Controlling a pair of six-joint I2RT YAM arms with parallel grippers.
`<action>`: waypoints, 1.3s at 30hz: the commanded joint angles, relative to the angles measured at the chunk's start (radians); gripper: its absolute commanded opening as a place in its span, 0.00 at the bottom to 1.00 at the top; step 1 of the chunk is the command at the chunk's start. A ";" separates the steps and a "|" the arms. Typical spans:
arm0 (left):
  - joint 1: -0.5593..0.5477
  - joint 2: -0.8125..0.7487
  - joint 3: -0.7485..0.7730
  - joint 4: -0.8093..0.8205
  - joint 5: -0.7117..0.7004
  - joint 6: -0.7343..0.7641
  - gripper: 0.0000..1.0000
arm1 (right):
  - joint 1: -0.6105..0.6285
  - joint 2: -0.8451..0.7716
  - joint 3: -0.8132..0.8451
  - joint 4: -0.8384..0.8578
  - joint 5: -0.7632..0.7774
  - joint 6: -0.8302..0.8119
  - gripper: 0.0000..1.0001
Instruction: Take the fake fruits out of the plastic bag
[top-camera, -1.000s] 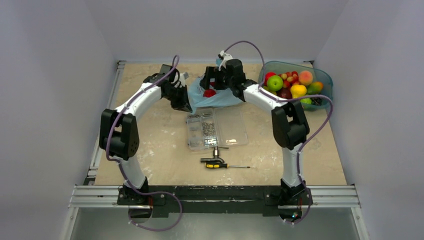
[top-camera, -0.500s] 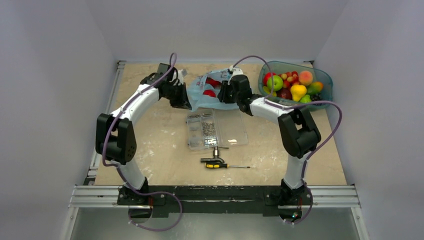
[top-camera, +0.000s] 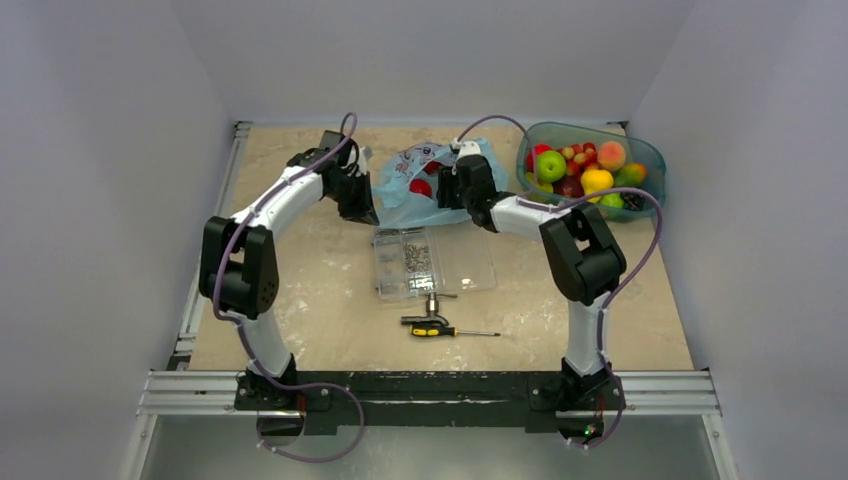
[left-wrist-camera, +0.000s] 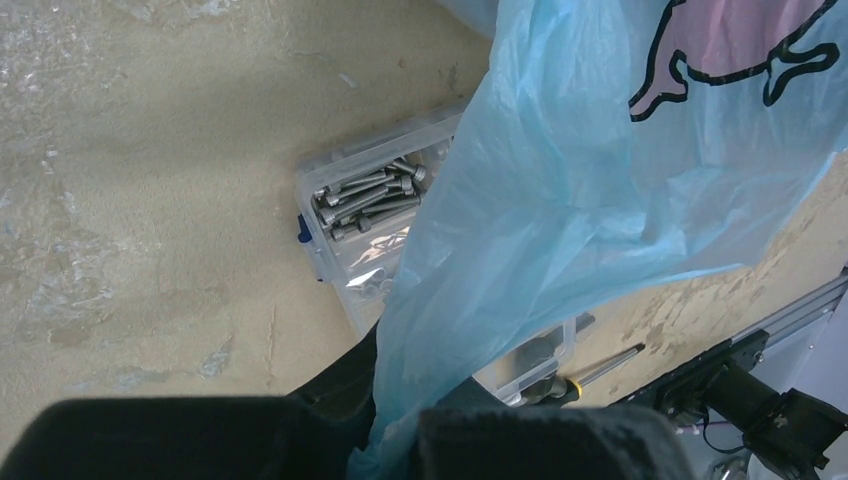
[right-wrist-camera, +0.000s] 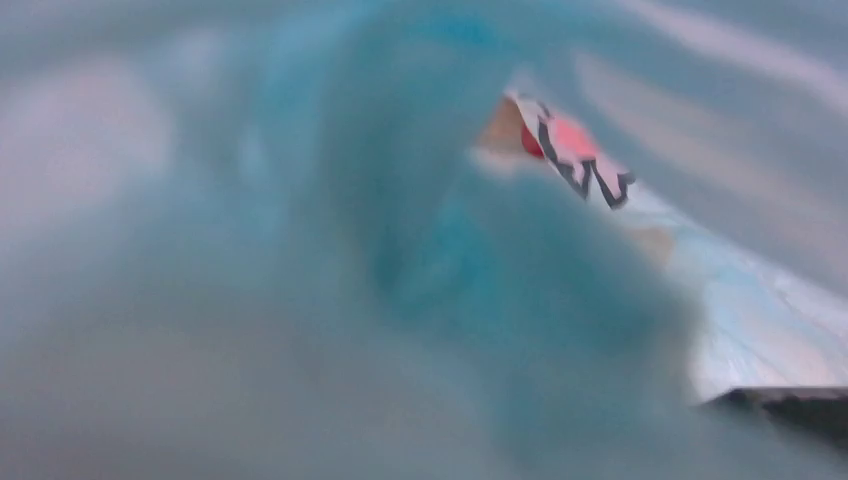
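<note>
The light blue plastic bag (top-camera: 400, 176) lies crumpled at the back middle of the table. My left gripper (top-camera: 362, 200) is at its left edge, shut on the bag, and in the left wrist view the film (left-wrist-camera: 560, 180) runs down between the fingers (left-wrist-camera: 330, 400). Two red round fake fruits (top-camera: 421, 187) show through the bag's open top. My right gripper (top-camera: 448, 188) reaches into the bag from the right, right beside the red fruits. Its fingertips are hidden by the film, and the right wrist view shows mostly blurred blue bag (right-wrist-camera: 300, 250).
A teal see-through tub (top-camera: 645, 152) with several fruits stands at the back right. A clear compartment box of screws (top-camera: 435, 258) lies just in front of the bag, also in the left wrist view (left-wrist-camera: 350, 210). A screwdriver (top-camera: 440, 328) lies nearer the arms.
My right gripper has come down from above the bag and pushed into its opening. The bag lies about where it was. My left gripper has kept its hold.
</note>
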 joint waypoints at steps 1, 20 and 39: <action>0.012 -0.067 0.017 0.012 0.029 0.020 0.00 | 0.020 -0.118 0.090 -0.089 -0.018 0.048 0.54; 0.002 -0.153 -0.020 0.022 0.021 0.026 0.00 | 0.051 -0.028 0.242 -0.085 -0.143 0.116 0.31; -0.023 -0.127 -0.009 0.014 0.030 0.031 0.00 | 0.060 0.166 0.347 -0.075 -0.270 -0.025 0.77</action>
